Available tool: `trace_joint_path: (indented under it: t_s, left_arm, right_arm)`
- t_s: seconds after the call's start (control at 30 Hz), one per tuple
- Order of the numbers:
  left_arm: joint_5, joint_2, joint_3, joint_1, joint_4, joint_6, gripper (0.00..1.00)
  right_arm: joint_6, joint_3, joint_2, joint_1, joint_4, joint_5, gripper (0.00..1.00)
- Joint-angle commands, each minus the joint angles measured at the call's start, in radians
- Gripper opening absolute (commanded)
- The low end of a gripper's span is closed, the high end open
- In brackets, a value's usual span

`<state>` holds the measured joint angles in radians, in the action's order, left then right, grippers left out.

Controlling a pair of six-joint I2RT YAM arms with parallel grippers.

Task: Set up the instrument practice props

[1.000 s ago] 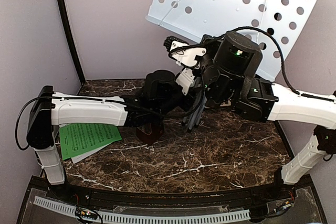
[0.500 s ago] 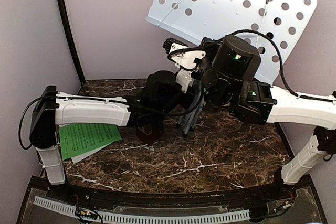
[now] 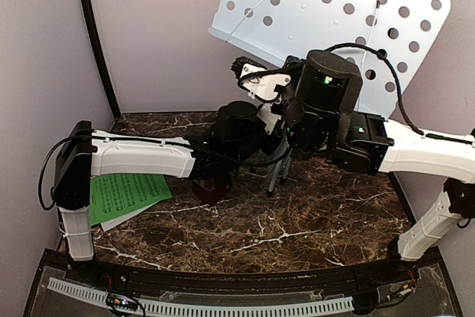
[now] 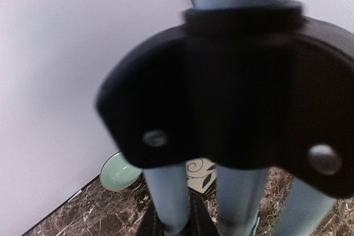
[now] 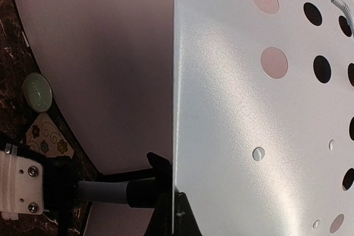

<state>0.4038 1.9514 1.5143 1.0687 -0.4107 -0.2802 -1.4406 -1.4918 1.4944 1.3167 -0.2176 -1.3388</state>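
The white hole-punched music-stand desk (image 3: 334, 12) is held tilted high at the back right. My right gripper (image 5: 174, 214) is shut on the thin lower edge of the desk (image 5: 249, 109). Under it the pale tripod legs (image 3: 276, 170) hang folded together, feet near the tabletop. In the left wrist view the black leg hub (image 4: 232, 81) fills the frame, and my left gripper (image 4: 180, 226) is closed round the upper part of one leg (image 4: 166, 197). Green and white music sheets (image 3: 126, 194) lie at the left. The dark red-brown metronome (image 3: 211, 187) stands under my left forearm.
A small pale-green bowl (image 4: 119, 171) and a flower-patterned tile (image 4: 200, 171) sit by the back wall, behind the legs. The bowl (image 5: 37, 91) and tile (image 5: 47, 136) also show in the right wrist view. Walls close in the left, back and right sides.
My left arm has reached further right toward the legs and its jaws have narrowed onto one leg. The folded legs have swung slightly to the right. The desk stays held up.
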Motion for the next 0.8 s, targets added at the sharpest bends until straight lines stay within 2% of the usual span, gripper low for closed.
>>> trace_joint_path:
  t_s: [0.0, 0.1, 0.27, 0.43, 0.6, 0.67, 0.77]
  left_arm:
    - [0.006, -0.003, -0.002, -0.007, -0.048, -0.119, 0.04]
    - [0.007, -0.003, -0.007, -0.007, -0.058, -0.141, 0.01]
    - [-0.077, -0.007, -0.008, -0.007, -0.046, -0.142, 0.00]
    - [-0.165, 0.003, 0.010, -0.010, -0.040, -0.048, 0.00]
    - [-0.162, 0.031, 0.034, -0.013, -0.019, 0.017, 0.00]
    - [-0.156, 0.033, 0.030, -0.016, -0.017, 0.036, 0.00]
    - [-0.152, 0.032, 0.014, -0.021, -0.029, 0.052, 0.00]
  right_arm:
    - [0.031, -0.090, -0.060, 0.022, -0.120, 0.070, 0.00]
    - [0.017, -0.096, -0.062, 0.020, -0.125, 0.073, 0.00]
    - [-0.001, -0.110, -0.069, 0.013, -0.131, 0.085, 0.00]
    - [0.024, -0.111, -0.067, 0.001, -0.107, 0.108, 0.00]
    - [0.098, -0.145, -0.032, -0.015, -0.027, 0.105, 0.00]
    - [0.102, -0.145, -0.024, -0.017, -0.022, 0.110, 0.06]
    - [0.102, -0.139, -0.017, -0.018, -0.031, 0.114, 0.23]
